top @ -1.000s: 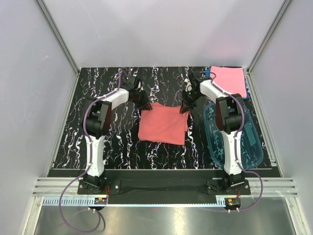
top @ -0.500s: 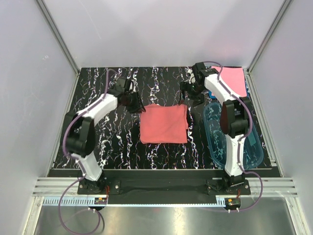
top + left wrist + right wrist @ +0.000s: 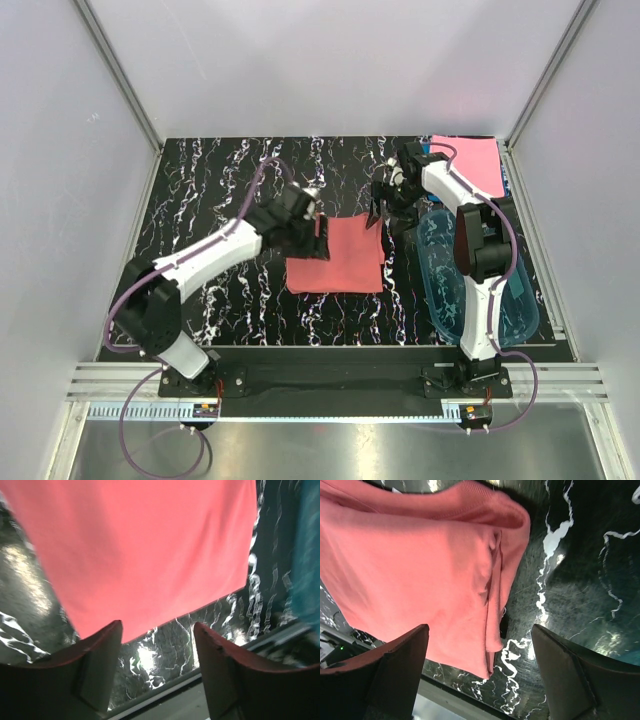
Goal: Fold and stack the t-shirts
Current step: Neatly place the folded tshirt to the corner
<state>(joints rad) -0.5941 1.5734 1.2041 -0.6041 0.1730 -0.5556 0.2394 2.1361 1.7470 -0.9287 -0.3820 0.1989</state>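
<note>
A salmon t-shirt (image 3: 338, 257), folded into a square, lies flat in the middle of the black marbled table (image 3: 200, 200). My left gripper (image 3: 314, 236) hovers over the shirt's left edge. In the left wrist view it (image 3: 157, 647) is open and empty, with the salmon cloth (image 3: 140, 545) beyond its fingertips. My right gripper (image 3: 385, 210) sits at the shirt's far right corner, open and holding nothing. In the right wrist view the shirt's layered edge (image 3: 495, 605) lies between its spread fingers (image 3: 395, 675). A folded pink t-shirt (image 3: 470, 165) rests on a blue one (image 3: 504, 188) at the back right.
A clear blue plastic tub (image 3: 485, 295) stands along the right side, right of the salmon shirt, and shows as a teal blur (image 3: 307, 555) in the left wrist view. Grey walls enclose the table on three sides.
Both grippers let go of the salmon shirt's far edge and opened; the shirt now lies flat. The left arm rose and moved toward the near side along the shirt's left edge. The right gripper stays by the far right corner.
</note>
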